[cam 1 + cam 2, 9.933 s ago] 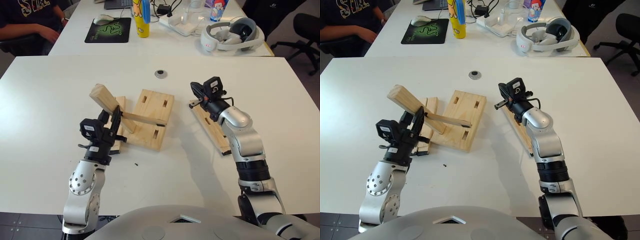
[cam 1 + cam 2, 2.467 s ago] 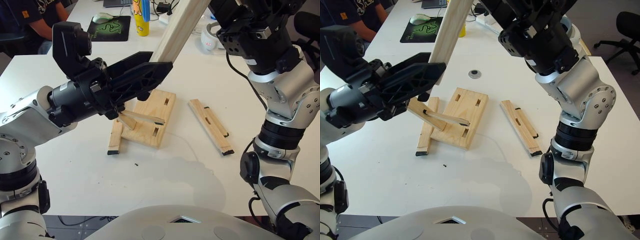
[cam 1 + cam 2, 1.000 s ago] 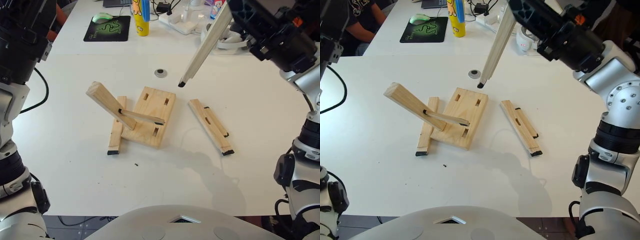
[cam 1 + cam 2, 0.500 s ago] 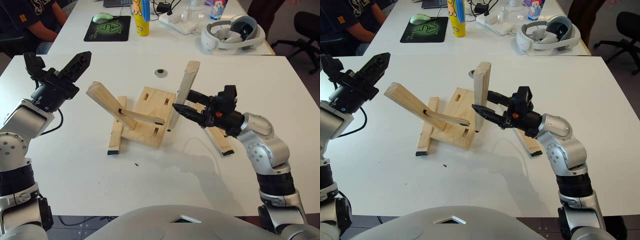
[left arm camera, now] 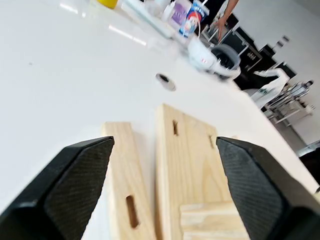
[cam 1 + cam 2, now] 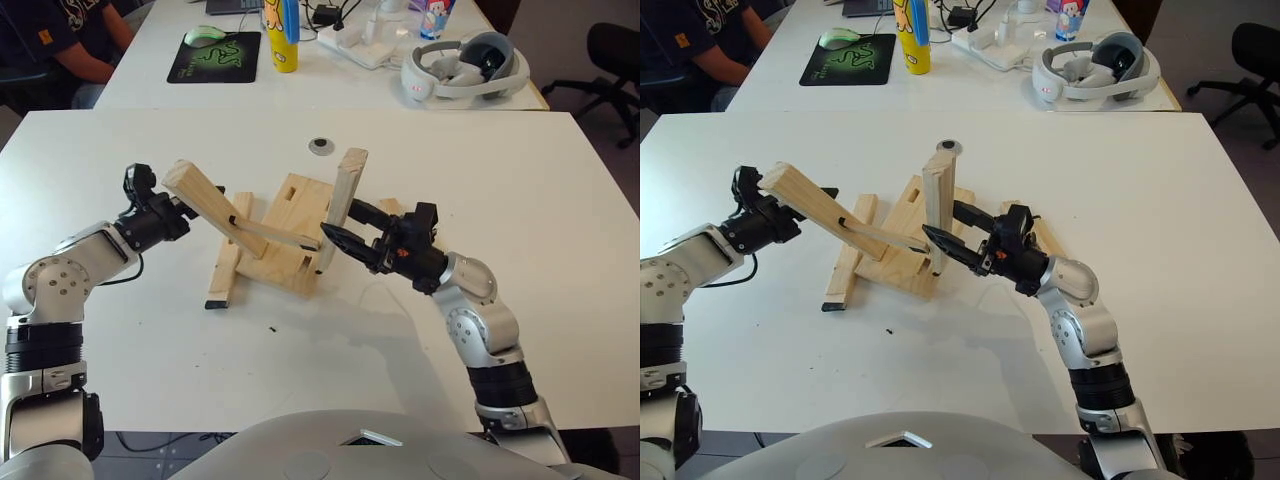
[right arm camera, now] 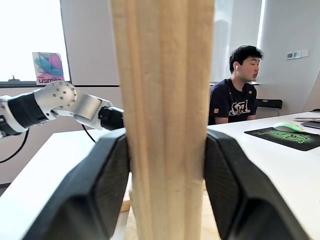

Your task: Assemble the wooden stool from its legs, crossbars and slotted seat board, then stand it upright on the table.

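Both arms have come lower since half a second ago: the left tool (image 6: 172,215), before raised and apart from the wood, is now at the high end of the tilted leg (image 6: 205,198). Nearest, the right tool (image 6: 342,222) is pinching the upright leg (image 6: 347,185) on its lower half. The foot of this leg stands at the right edge of the seat board (image 6: 295,200), which lies on the counter (image 6: 560,250). A thin crossbar (image 6: 280,235) runs from the tilted leg toward that foot. Another leg (image 6: 222,270) lies flat, just beside the board's left edge. The left tool's fingers (image 5: 60,195) are spread, with the leg's end not between them; whether they touch it I cannot tell. Far behind lie a headset (image 6: 460,65) and a mouse pad (image 6: 205,57).
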Controlling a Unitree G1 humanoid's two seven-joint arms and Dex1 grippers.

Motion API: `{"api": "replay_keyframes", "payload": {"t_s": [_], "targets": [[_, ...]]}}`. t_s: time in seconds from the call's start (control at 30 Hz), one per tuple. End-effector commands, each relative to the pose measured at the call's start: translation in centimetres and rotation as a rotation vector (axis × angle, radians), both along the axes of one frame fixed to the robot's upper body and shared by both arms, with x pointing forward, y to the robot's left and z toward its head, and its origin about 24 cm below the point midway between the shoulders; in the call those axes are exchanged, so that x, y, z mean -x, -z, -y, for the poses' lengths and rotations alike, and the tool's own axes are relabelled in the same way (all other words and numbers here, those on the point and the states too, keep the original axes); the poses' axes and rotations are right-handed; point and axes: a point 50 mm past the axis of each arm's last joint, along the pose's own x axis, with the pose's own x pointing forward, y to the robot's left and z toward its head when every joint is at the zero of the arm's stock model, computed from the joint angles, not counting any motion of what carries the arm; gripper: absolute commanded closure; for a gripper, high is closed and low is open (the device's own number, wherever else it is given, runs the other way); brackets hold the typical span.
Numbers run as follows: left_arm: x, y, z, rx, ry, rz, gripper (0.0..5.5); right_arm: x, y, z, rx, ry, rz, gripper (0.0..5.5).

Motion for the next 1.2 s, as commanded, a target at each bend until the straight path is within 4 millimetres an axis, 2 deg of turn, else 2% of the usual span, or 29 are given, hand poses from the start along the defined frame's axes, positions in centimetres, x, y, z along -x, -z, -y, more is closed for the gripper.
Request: {"api": "replay_keyframes", "payload": {"t_s": [0.03, 0.2, 0.37, 0.5, 0.83, 1.03, 1.2], "targets": [[0.7, 1.6, -0.4, -0.187, 0.088, -0.074, 1.72, 0.4, -0.2, 0.6, -0.016, 0.05, 0.009, 3.43], [0.7, 1.0, 1.2, -0.201, 0.191, -0.036, 1.72, 0.0, -1.5, 1.9, -0.047, 0.105, 0.02, 3.43], [0.8, -0.1, 2.5, -0.318, 0.294, 0.043, 1.72, -2.0, -5.0, 5.0, -0.221, 0.249, 0.033, 3.43], [0.9, -0.5, 3.5, -0.386, 0.339, 0.099, 1.72, -2.8, -7.4, 5.8, -0.352, 0.284, 0.04, 3.43], [1.7, -0.4, 6.3, -0.347, 0.416, 0.113, 1.72, -2.9, -8.7, 6.5, -0.385, 0.303, 0.044, 3.43], [0.8, -0.3, 5.3, -0.379, 0.327, 0.119, 1.72, -3.1, -10.5, 7.9, -0.408, 0.302, 0.081, 3.43], [-0.7, -1.2, 3.7, -0.394, 0.218, 0.146, 1.72, -2.5, -14.2, 7.0, -0.601, 0.185, 0.09, 3.43]]}}
